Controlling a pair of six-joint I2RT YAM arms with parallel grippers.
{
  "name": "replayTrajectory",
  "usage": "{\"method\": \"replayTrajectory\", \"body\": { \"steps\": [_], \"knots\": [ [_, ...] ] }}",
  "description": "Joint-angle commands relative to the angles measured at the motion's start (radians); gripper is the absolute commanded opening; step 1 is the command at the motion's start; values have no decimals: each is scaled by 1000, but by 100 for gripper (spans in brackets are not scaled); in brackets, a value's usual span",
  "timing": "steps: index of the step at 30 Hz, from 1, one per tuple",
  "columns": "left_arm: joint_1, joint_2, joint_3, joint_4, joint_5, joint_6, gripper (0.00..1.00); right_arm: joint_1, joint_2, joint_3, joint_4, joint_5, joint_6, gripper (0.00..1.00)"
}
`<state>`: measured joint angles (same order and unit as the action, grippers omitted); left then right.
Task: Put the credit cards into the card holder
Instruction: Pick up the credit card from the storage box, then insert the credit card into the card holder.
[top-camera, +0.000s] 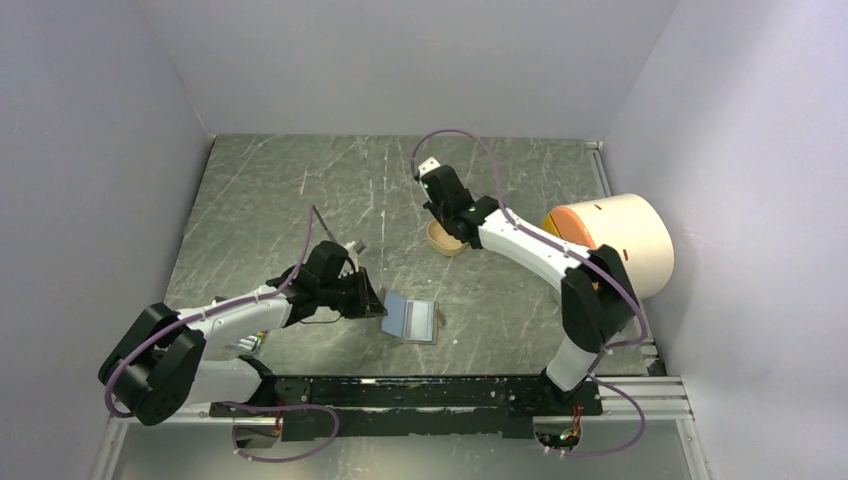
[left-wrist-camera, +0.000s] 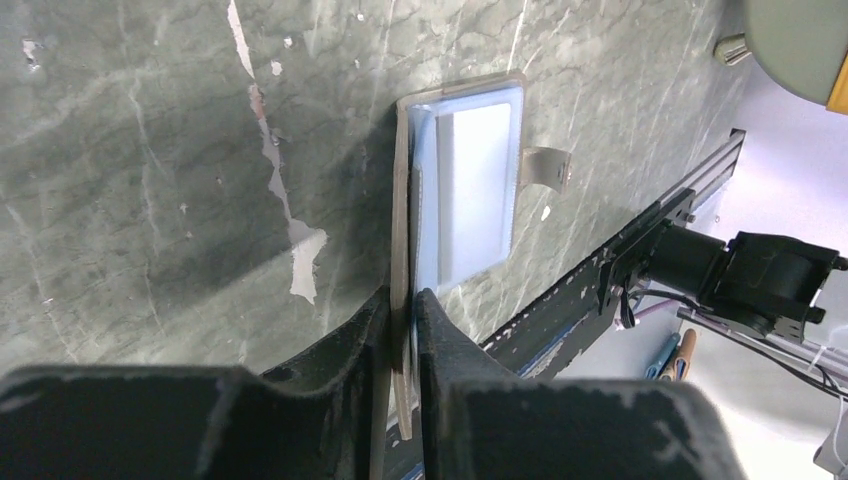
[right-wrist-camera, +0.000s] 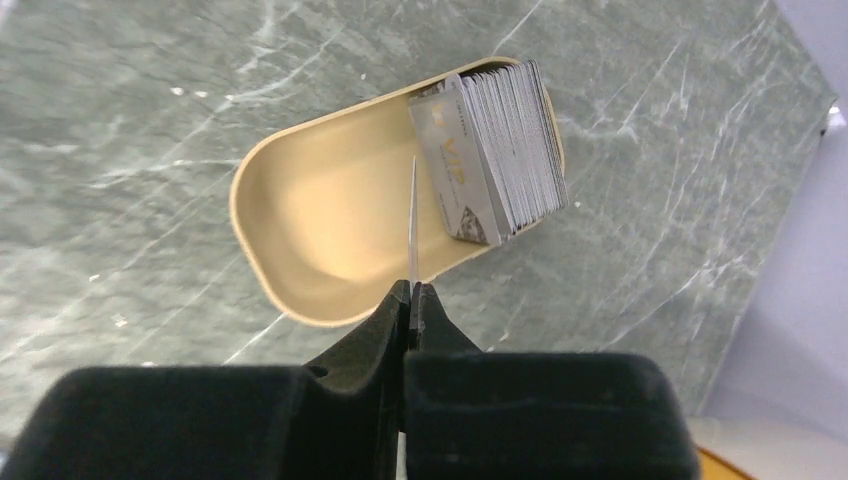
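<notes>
The right hand (right-wrist-camera: 412, 298) is pinched shut on a single card (right-wrist-camera: 413, 220), seen edge-on in its wrist view as a thin pale line running straight out from the fingertips. It hangs over a tan oval tray (right-wrist-camera: 262, 268) that holds the stack of credit cards (right-wrist-camera: 505, 150), which stand packed on edge at the tray's upper right end.

In the top view this hand sits upper middle, while the card holder (top-camera: 412, 320) lies well apart from it, down and slightly left, near the bottom centre of the tabletop (top-camera: 260, 190). The left hand (left-wrist-camera: 402, 305) is the one at the holder, with its jaws narrow on one flap. That flap stands upright, and the other half lies flat and open beside it.

The holder is grey-olive outside and pale bluish inside, with a small snap tab poking from its far side. I judge that the carried card must travel down-frame and come in flat along the open half. Which side the pocket mouth faces, I cannot tell.
</notes>
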<state>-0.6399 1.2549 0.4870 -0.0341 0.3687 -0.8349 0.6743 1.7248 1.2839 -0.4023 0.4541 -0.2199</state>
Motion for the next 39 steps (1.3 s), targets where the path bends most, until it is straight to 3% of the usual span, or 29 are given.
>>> {"method": "replayTrajectory", "body": {
  "steps": [1,5,7,8,13,22,26,30,36,39],
  "knots": [
    [8,0,0,-12,-33,-2,20,10,-110,2,-91,-79,170,0],
    [11,-16,-2,-33,-45,-3,20,12,-247,-98,-37,-292,295,0],
    [17,-25,-12,-33,-58,-10,9,12,-333,-188,27,-417,379,0],
    [19,-26,-18,-28,-60,-14,9,13,-370,-215,62,-468,434,0],
    [38,-12,-57,52,-31,-59,9,12,-516,-491,378,-699,735,0],
    [63,44,-107,200,4,-148,9,14,-580,-775,706,-739,1039,0],
    [70,31,-121,199,24,-150,20,17,-559,-895,883,-752,1164,0],
    [74,-15,-137,191,29,-146,22,20,-519,-968,989,-743,1209,0],
    [75,-29,-142,201,52,-131,13,25,-455,-1016,1074,-730,1237,1],
    [76,-5,-144,214,74,-127,18,26,-420,-1029,1112,-735,1248,1]
  ]
}}
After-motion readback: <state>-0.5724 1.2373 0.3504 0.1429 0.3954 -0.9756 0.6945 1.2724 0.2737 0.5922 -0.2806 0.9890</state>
